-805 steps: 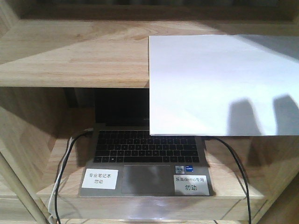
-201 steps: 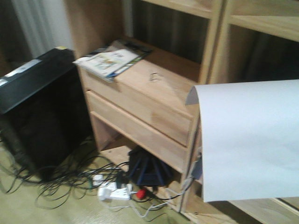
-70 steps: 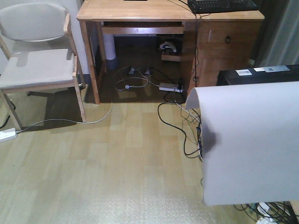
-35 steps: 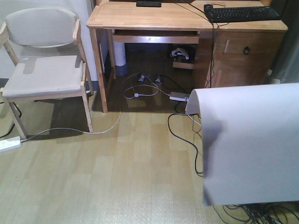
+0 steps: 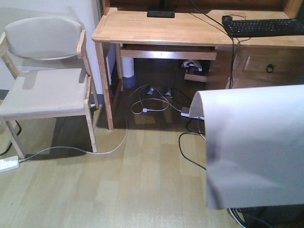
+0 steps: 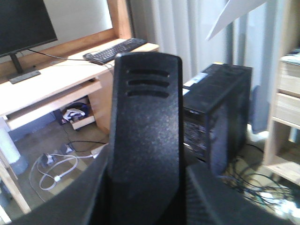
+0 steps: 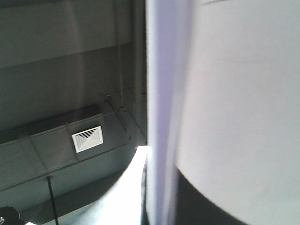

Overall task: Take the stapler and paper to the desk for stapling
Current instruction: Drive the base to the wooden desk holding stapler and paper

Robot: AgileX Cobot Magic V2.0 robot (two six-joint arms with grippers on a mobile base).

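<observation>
Desk (image 5: 156,31) ahead, keyboard (image 5: 266,26) on it | paper (image 5: 251,147) curled aloft | chair (image 5: 45,90) left | pincers: cannot tell

Sheet cropped, wrist view blocked

The plain white paper sheet (image 5: 251,147) runs off the right edge and hides whatever holds it. The light wooden bench (image 5: 190,31) is cropped at right. A blurred black slotted slab (image 6: 145,140), identity unclear, blocks the left wrist view.

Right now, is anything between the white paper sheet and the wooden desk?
Nothing visible: only floor with loose cables separates the white paper sheet from the light wooden desk; the cushioned chair stands aside, left.
</observation>
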